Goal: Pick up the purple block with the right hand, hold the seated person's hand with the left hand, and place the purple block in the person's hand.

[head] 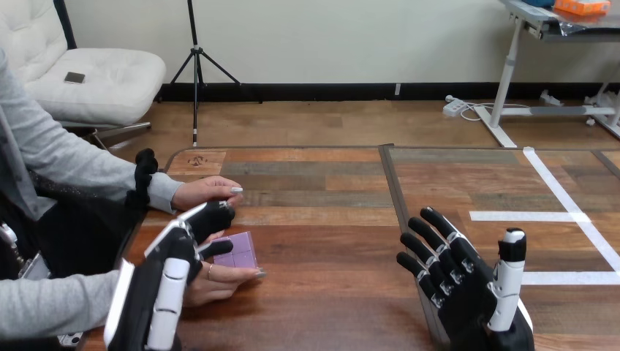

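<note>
The purple block (240,250), flat and square, lies on the person's lower hand (223,281), which rests on the table (329,241) at the left. My left hand (179,252) lies over that hand. Its fingers (210,217) curl round the far side and its thumb crosses the hand at the block's near corner. The person's other hand (208,191) rests on the table just beyond, close to my fingers. Over the table's right half, my right hand (460,281) is open with straight, spread fingers and holds nothing.
White tape lines (563,212) mark the table's right part. A dark seam (395,194) runs down the table's middle. The person's grey sleeves (66,164) come in along the left edge.
</note>
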You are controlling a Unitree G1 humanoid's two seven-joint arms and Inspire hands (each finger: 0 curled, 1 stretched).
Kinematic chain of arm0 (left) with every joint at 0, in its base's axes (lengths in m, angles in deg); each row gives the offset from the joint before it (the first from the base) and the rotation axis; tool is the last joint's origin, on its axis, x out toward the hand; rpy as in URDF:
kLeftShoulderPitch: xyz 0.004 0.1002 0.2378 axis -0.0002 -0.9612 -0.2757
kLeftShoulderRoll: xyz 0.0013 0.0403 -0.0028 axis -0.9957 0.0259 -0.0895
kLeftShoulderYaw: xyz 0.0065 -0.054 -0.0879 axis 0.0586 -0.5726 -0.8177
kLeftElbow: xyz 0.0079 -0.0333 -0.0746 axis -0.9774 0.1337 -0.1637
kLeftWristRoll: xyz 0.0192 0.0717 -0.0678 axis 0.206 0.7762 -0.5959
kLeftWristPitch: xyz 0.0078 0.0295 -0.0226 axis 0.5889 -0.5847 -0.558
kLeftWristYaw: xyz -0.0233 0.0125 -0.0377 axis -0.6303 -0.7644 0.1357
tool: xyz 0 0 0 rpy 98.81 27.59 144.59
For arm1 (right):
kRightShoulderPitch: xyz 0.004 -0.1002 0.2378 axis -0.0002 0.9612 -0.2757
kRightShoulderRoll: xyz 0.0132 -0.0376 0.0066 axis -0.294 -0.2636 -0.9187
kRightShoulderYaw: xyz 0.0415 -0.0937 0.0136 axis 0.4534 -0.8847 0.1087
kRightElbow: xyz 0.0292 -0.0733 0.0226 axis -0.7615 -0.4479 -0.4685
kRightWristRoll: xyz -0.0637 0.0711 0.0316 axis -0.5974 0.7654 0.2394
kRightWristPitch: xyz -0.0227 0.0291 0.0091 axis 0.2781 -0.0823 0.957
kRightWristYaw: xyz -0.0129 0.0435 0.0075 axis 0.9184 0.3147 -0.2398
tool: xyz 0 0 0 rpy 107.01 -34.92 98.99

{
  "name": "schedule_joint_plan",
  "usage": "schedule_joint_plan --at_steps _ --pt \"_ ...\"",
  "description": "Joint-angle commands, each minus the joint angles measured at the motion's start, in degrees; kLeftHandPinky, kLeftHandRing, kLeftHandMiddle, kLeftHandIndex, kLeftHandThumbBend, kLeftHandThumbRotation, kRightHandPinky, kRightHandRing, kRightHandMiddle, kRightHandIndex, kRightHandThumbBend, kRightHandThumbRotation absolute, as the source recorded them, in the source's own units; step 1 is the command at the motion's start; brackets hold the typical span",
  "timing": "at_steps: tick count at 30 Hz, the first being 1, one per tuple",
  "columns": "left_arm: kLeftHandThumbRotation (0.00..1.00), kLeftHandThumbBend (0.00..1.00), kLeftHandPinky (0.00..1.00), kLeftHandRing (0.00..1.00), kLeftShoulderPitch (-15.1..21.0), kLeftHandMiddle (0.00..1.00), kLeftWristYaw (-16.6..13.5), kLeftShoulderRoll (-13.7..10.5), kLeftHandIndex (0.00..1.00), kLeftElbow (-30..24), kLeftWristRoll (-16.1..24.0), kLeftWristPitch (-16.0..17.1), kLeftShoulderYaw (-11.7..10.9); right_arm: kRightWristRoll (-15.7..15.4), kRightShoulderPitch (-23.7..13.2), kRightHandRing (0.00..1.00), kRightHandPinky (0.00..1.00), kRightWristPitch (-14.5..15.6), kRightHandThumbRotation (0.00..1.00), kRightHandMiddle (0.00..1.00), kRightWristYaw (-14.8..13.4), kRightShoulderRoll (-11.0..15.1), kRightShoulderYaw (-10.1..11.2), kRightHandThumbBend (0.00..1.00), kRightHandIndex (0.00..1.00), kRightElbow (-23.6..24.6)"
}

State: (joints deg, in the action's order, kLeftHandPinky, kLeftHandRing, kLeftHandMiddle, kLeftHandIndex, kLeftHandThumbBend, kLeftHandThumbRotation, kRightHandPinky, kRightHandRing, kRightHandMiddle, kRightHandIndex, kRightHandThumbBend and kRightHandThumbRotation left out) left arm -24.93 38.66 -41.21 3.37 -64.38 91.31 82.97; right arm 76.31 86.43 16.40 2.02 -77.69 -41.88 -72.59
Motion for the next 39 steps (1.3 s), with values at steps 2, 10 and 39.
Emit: schedule_joint_plan --at_steps 2,10,39 --pt "1.00 0.47 0.84 0.86 1.4 0.85 0.6 1.9 0.82 -1.0 -1.3 1.2 0.4 0.6 -1.1 0.93 0.90 -1.8 1.00 0.91 0.1 -1.1 -1.2 0.89 0.89 4.6" --pt "1.00 0.46 0.87 0.86 1.3 0.87 1.4 1.7 0.84 -2.4 -1.7 0.2 1.1 -0.4 -0.5 0.93 0.91 -3.0 1.00 0.91 -0.9 -1.2 -2.2 0.89 0.89 5.5" --pt "1.00 0.41 0.83 0.81 1.3 0.82 -0.9 2.5 0.80 -5.6 -1.0 -2.8 2.6 -1.8 -0.2 0.92 0.92 -5.4 1.00 0.91 -3.5 -1.5 -4.5 0.84 0.90 6.1"
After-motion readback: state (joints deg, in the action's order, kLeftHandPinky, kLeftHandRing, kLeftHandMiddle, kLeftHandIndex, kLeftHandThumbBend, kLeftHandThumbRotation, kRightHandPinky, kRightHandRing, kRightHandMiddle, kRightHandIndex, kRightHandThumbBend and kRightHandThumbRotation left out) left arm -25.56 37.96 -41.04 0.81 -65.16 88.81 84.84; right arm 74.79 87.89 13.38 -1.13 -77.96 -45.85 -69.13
